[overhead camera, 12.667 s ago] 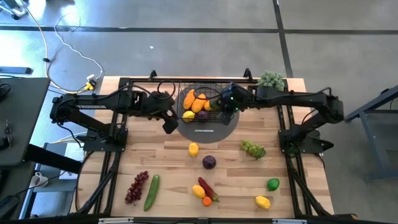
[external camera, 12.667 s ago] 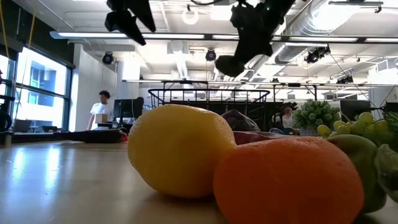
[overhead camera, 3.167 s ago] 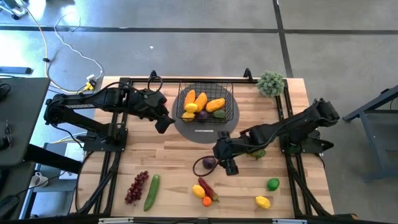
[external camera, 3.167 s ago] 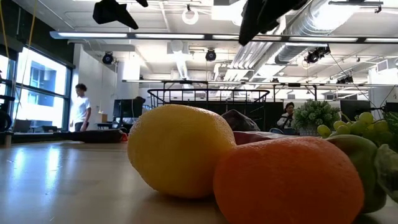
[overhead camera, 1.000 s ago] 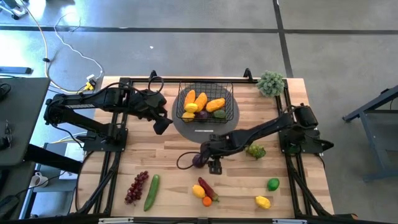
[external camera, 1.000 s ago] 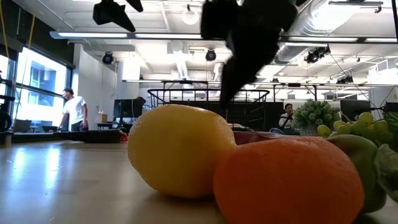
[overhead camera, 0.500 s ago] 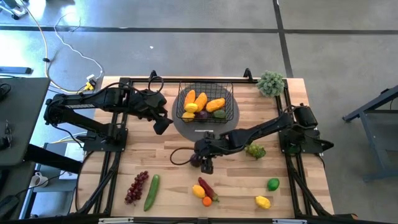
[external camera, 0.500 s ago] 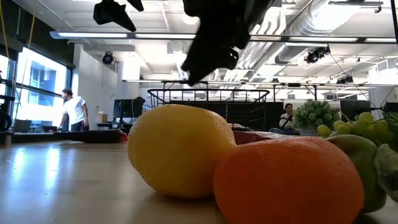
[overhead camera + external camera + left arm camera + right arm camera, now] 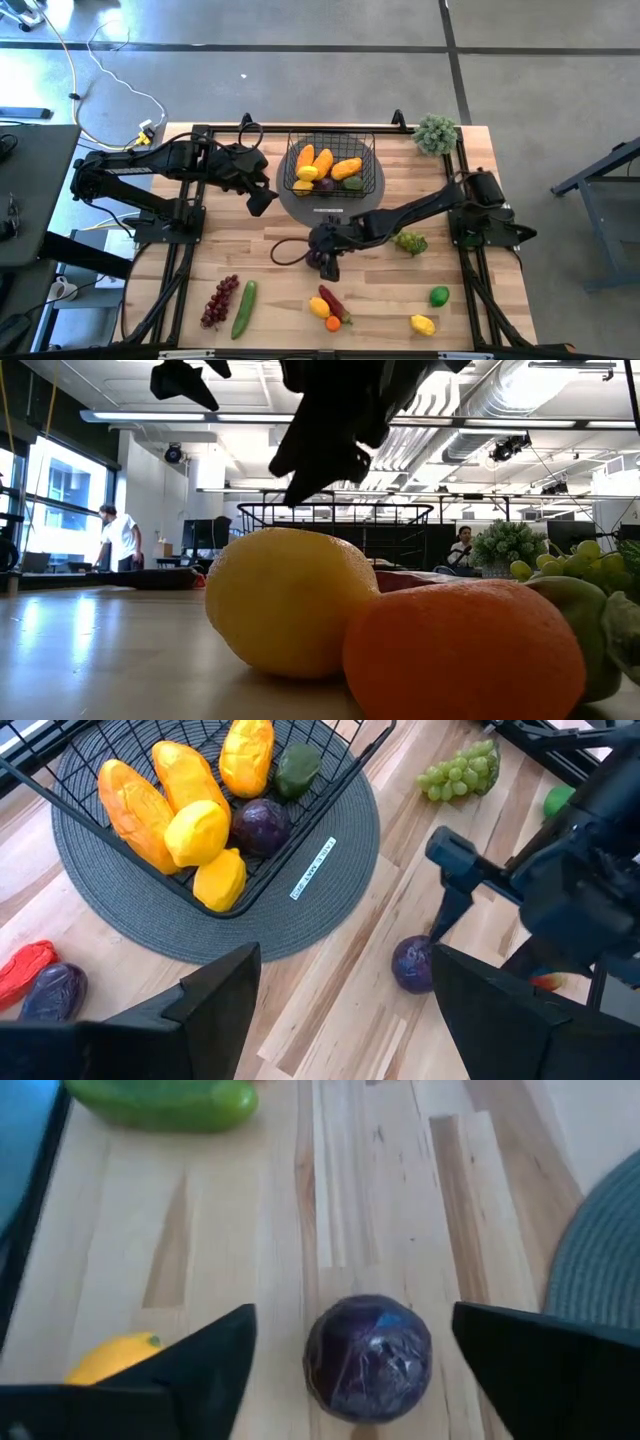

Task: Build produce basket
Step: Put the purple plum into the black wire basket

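Wooden desk (image 9: 270, 250), slatted top, seen from above.

Two dark arms: left one parked at about 10 o'clock of desk centre; right one reaching from the 3 o'clock edge in toward centre.

Round grey mat (image 9: 333, 207) at 12 o'clock, carrying black wire basket (image 9: 330, 137). In basket: orange and yellow produce (image 9: 185, 780), one dark purple piece, one green piece.

Potted plant (image 9: 436, 133) at roughly 1 o'clock corner.

Loose on desk, largest first: green cucumber (image 9: 244, 307) and dark red grapes (image 9: 219, 302) at 8 o'clock, side by side; green grapes (image 9: 410, 241) at 3 o'clock, just beside the right arm; cluster of yellow, red and orange pieces at 6 o'clock; lime (image 9: 438, 296) and lemon (image 9: 423, 324) at 4–5 o'clock.

Left gripper (image 9: 262, 198) hovering off the basket's 9 o'clock side, fingers spread wide, nothing between them.

Right gripper (image 9: 324, 265) low over purple plum (image 9: 368, 1357) just past the mat's 6 o'clock edge. Fingers wide apart, one on either side of plum, clear gaps to both; plum resting on desk, not gripped.

Person in white shirt (image 9: 119, 537) in room background, low view.
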You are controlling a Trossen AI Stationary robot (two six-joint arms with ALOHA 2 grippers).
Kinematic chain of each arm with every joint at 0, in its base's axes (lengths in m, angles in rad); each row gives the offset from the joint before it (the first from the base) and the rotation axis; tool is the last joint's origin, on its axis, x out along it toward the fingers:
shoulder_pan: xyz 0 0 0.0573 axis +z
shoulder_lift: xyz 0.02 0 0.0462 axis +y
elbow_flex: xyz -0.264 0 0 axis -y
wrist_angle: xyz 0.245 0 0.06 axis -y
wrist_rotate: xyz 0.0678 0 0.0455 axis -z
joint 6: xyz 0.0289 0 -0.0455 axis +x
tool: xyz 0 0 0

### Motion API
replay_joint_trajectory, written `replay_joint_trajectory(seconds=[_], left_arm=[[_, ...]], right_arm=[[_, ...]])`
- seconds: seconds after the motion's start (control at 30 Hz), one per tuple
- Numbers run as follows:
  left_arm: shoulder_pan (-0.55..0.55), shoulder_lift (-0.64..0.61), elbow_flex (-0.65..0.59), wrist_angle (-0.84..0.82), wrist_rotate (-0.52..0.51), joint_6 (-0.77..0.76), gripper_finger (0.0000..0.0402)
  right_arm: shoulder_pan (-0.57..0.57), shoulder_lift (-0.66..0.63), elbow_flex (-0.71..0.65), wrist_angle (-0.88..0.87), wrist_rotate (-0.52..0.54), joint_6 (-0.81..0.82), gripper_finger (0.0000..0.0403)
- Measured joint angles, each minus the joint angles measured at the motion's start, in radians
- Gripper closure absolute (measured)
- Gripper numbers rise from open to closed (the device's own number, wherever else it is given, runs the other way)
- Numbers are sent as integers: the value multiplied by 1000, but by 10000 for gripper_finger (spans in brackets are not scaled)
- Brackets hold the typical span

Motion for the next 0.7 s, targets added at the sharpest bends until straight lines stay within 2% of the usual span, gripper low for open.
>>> replay_joint_trajectory(seconds=[0.13, 0.2, 0.7], left_arm=[[0, 0, 0, 0, 0, 0, 124], [0, 0, 0, 0, 0, 0, 124], [0, 0, 0, 1, 0, 0, 124]], right_arm=[[-6, 19, 0, -6, -2, -25, 23], [-8, 30, 0, -14, -4, -26, 8], [-31, 128, -1, 40, -3, -36, 16]])
